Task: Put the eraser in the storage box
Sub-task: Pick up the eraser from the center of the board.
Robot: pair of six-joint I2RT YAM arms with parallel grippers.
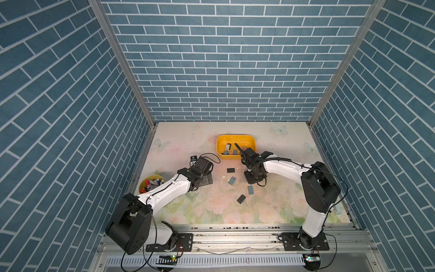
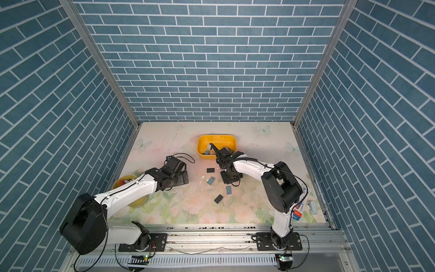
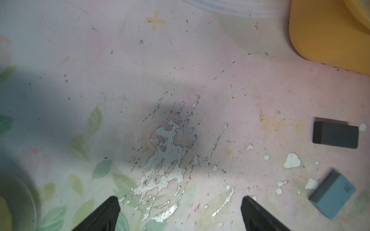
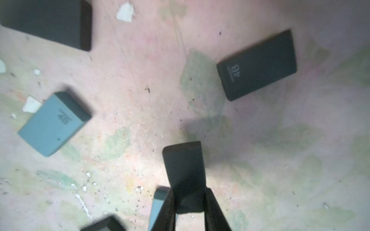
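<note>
We find both top views bright and evenly lit from above, though the wide lens bows the brick walls at the edges. In the left wrist view a broad soft shadow crosses the mat, and a yellowish round shape in one corner is out of focus. The right wrist view is softer; the dark eraser throws a blurry shadow, and the black eraser looks smeared.

arms: white shells — black joints | cables: black | left hand: black
</note>
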